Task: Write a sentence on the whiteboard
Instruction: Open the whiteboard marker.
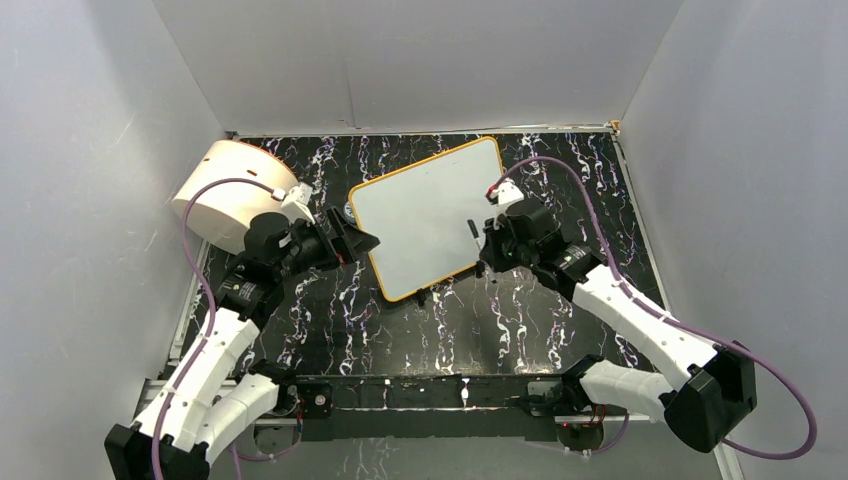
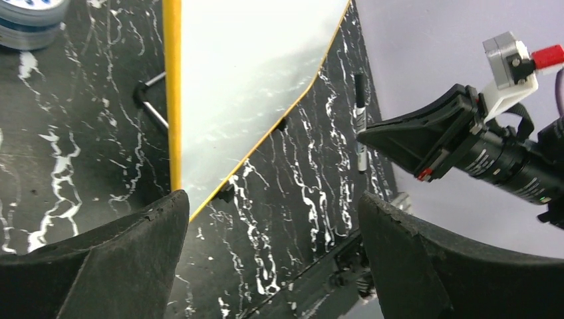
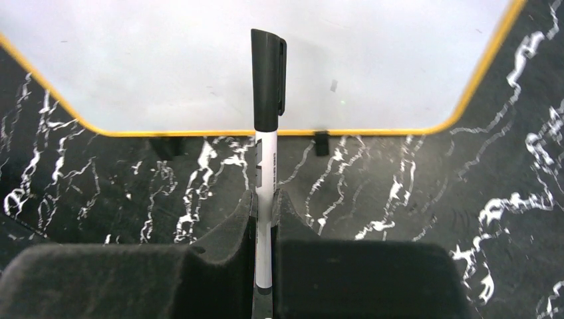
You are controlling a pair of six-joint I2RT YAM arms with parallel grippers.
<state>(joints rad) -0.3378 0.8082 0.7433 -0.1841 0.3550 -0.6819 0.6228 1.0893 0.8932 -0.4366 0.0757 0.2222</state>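
Observation:
The whiteboard [image 1: 430,215] with its orange-yellow rim lies on the black marbled table, blank; no lettering shows on it in any view. It also shows in the left wrist view [image 2: 233,80] and in the right wrist view [image 3: 372,60]. My right gripper [image 1: 484,248] is shut on a white marker [image 3: 266,166] with its black cap [image 3: 268,80] on, held at the board's right edge; the cap points over the board. My left gripper [image 1: 355,240] is open and empty at the board's left edge.
A big cream cylinder [image 1: 235,190] stands at the back left beside my left arm. A small round blue-and-white thing [image 2: 30,20] lies left of the board. Grey walls close in the table on three sides.

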